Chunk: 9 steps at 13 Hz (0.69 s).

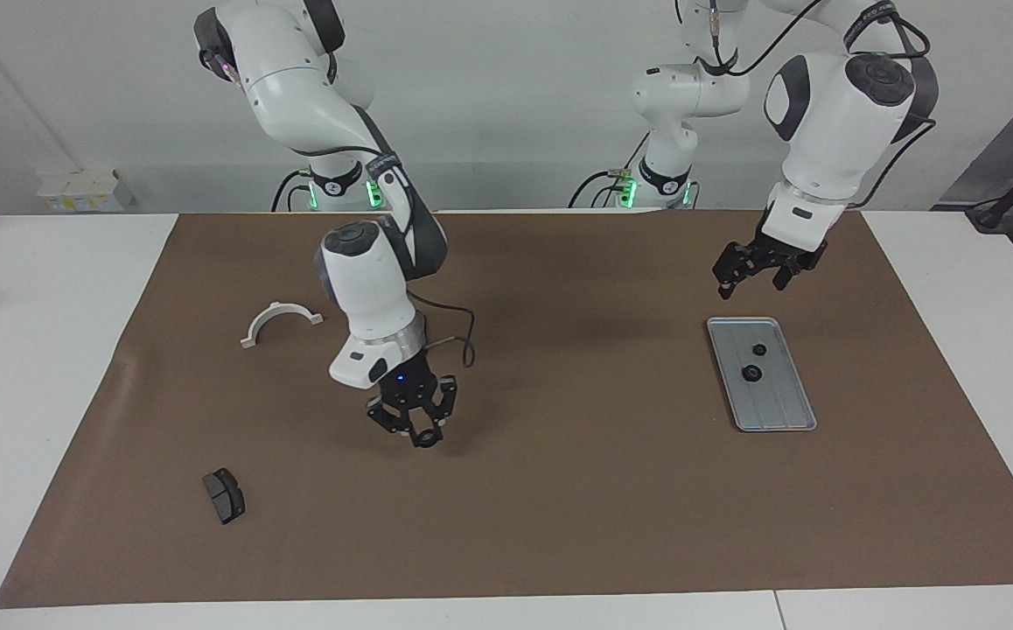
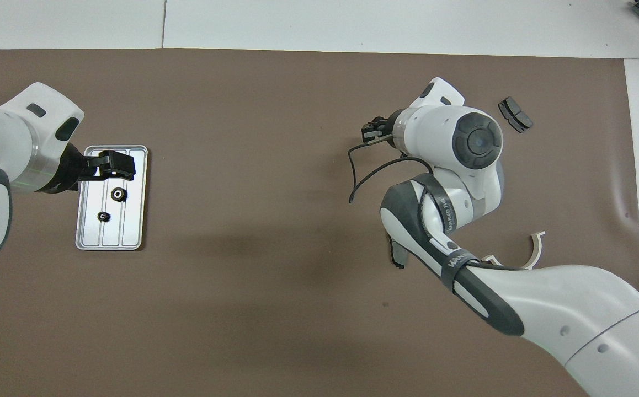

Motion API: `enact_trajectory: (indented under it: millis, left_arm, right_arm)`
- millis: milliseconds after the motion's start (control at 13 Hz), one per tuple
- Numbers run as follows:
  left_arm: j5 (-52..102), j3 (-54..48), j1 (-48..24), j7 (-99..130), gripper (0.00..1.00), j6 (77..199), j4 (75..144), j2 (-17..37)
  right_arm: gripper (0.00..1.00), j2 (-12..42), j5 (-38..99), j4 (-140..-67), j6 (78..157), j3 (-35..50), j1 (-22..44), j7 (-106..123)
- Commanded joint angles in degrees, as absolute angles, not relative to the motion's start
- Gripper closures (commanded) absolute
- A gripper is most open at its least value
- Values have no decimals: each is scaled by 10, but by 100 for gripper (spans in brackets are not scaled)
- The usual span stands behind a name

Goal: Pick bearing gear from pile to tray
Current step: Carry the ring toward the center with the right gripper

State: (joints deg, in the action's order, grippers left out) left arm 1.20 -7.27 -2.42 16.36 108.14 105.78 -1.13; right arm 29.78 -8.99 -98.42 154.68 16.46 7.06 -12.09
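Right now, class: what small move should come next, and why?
Probably swing the right pincer toward the tray: it seems to grip a gear over the mat, two gears lie in the tray, and the left pincer waits open above it.

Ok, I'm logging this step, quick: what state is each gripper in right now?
Left gripper: over the flat silver-grey metal tray, open.
Right gripper: closed on a small black round gear.

Your right arm point(image 2: 446, 220) carries a dark strap with pale lettering printed along it, but the letters are too small for you to make out. No other label, brand, number or sign reads anywhere on the table.
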Motion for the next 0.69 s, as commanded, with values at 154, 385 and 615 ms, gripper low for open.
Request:
enact_trajectory:
  millis: [154, 385, 615]
  left_arm:
    - [14, -67, -38, 192, 0, 1107, 1076, -15]
    - [14, -67, -38, 194, 0, 1125, 1088, -13]
    - [14, -68, -50, 227, 0, 1185, 1105, 10]
  right_arm:
    - [87, 382, -88, -902, 1608, 163, 179, -189]
    - [82, 429, -91, -832, 1604, 159, 240, -276]
    - [60, 427, -91, -832, 1602, 158, 265, -376]
